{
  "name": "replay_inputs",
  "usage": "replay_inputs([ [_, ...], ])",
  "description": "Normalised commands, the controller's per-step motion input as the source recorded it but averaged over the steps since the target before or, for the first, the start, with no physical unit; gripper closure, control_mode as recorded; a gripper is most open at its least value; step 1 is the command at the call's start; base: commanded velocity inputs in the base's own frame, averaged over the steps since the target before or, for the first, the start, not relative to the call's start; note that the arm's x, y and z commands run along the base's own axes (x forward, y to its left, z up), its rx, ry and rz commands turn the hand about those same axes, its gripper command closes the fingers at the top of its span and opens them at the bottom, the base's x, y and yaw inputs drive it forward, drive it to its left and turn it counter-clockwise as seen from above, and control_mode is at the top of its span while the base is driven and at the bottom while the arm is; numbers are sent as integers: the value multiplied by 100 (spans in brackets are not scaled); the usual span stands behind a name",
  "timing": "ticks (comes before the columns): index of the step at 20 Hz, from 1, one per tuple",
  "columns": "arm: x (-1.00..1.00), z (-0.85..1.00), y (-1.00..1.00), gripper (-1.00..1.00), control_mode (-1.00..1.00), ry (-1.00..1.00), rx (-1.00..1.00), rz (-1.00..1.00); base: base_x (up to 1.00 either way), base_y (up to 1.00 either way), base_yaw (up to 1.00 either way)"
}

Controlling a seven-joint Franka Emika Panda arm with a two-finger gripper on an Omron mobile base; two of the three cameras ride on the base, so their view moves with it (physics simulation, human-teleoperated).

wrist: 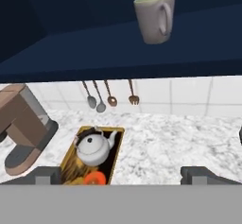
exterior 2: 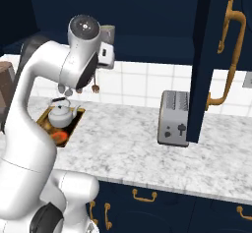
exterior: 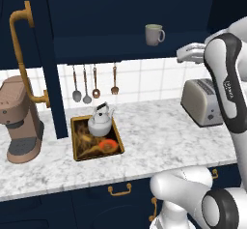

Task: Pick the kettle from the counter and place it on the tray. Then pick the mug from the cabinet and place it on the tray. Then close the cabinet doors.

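Reaching for: mug (wrist: pixel 154 17), on cabinet (exterior: pixel 120 15) shelf at twelve o'clock in hand view.
Handling: likely light, rigid, smooth, breakable; grip across body.
End effector (wrist: pixel 126 175): jaws wide, empty.
Kettle (exterior: pixel 100 121): sits on tray (exterior: pixel 75 141).

Big white robot arm (exterior 2: pixel 34 129) on the left, bending up high. Behind it, small silver kettle (exterior 2: pixel 61 114) sitting in the tray (exterior 2: pixel 74 124) on the marbled counter (exterior 2: pixel 147 148). Boxy silver toaster (exterior 2: pixel 173 118) farther right, by the white tile wall (exterior 2: pixel 142 82). Dark blue cabinet door (exterior 2: pixel 209 55) standing open, with a long brass handle (exterior 2: pixel 230 55). Blue drawers with brass pulls (exterior 2: pixel 142 195) below.
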Motion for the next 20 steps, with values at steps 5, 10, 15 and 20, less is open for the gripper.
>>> replay_inputs([
  [5,28,13,-34,-100,-100,0,-1,11,0,0,0],
  [10,40,16,-1,-100,-100,0,0,2,0,0,0],
  [15,58,6,0,-100,-100,7,0,0,0,0,0],
  [20,59,0,1,-100,-100,0,0,8,0,0,0],
])
